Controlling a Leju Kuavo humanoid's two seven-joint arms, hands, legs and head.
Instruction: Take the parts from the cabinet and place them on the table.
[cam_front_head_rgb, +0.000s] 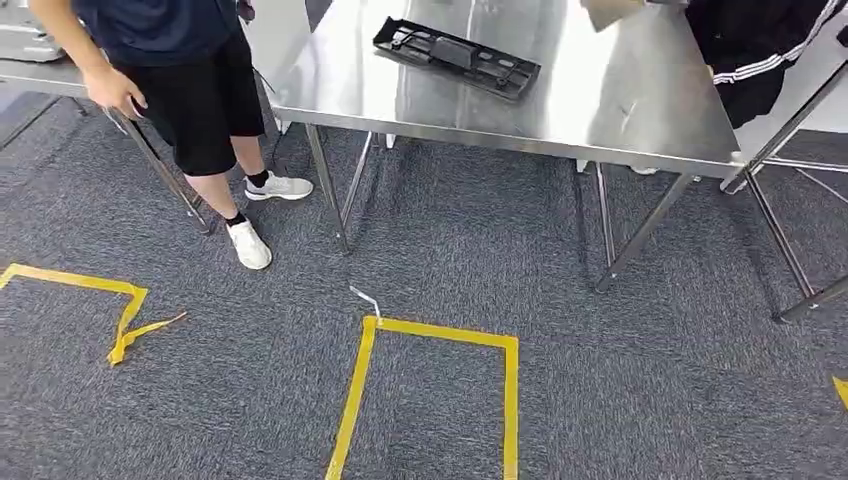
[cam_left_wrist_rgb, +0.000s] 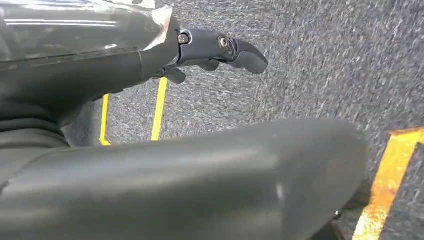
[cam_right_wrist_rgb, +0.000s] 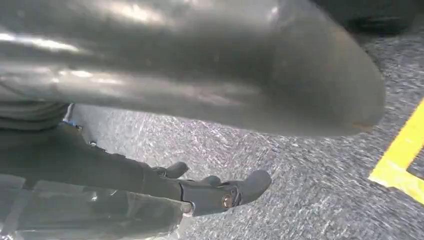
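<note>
A flat black plastic part (cam_front_head_rgb: 456, 57) lies on the steel table (cam_front_head_rgb: 620, 110) ahead of me, near its middle. My left hand (cam_left_wrist_rgb: 210, 50) hangs over grey carpet with its fingers stretched out and apart, holding nothing. My right hand (cam_right_wrist_rgb: 215, 192) also hangs above the carpet, fingers extended, nothing in them. The thick grey thumb (cam_left_wrist_rgb: 200, 180) crosses much of the left wrist view, and the right thumb (cam_right_wrist_rgb: 200, 65) does the same in the right wrist view.
A person in dark shorts and white shoes (cam_front_head_rgb: 190, 90) stands at the table's left end. Another person's dark clothing (cam_front_head_rgb: 760, 50) is at the far right. Yellow tape (cam_front_head_rgb: 440, 335) marks squares on the carpet. Table legs (cam_front_head_rgb: 330, 190) stand ahead.
</note>
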